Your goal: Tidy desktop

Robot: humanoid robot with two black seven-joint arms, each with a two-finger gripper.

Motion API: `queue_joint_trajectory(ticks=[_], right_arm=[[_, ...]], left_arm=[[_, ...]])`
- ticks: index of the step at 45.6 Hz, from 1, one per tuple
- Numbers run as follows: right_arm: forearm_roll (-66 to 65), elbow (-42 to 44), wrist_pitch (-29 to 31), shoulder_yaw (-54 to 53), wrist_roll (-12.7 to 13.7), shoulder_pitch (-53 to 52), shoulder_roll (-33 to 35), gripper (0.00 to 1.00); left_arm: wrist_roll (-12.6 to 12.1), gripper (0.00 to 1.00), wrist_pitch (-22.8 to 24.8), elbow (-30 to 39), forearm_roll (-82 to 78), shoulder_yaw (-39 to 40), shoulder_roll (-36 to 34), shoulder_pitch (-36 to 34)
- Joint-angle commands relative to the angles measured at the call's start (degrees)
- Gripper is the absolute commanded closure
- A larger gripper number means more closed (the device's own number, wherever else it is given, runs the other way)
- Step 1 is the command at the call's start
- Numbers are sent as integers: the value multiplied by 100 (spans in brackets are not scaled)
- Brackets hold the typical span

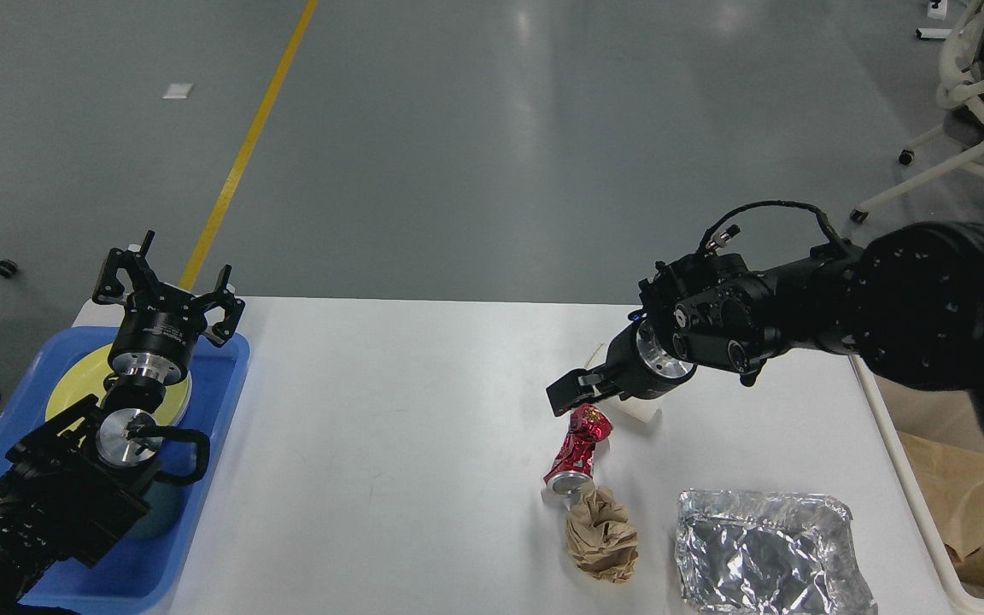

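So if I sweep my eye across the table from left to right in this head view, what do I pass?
Blue tray with yellow plate → left tool → crushed red can → foil tray → cream bin.

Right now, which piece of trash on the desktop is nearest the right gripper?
The crushed red can. The white paper cup is mostly hidden behind the right gripper. The red can, brown wad and foil tray lie closer to me.

A grey, glossy floor (475,145) stretched away, streaked with pale reflected light. A yellow line (246,149) ran across it at far left. White wheeled chairs (966,128) stood far right.
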State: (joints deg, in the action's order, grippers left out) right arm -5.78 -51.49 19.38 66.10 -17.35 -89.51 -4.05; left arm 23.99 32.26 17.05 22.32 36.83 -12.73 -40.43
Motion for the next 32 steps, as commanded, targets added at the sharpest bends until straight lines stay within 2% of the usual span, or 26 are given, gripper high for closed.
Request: queue_joint_trajectory(ticks=[1,13,26,32], right_arm=[[1235,-10,-31,61,3,21,27,0],[2511,-27,-241,87,30,284,1,0],[2581,69,-865,-9,30,838,-34,0],[2581,219,-927,-9,30,1066,-34,0]], left_arm=[[0,3,0,0,0,0,-2,0],[0,3,0,0,0,0,-2,0],[0,3,0,0,0,0,7,0],[0,3,0,0,0,0,7,0]])
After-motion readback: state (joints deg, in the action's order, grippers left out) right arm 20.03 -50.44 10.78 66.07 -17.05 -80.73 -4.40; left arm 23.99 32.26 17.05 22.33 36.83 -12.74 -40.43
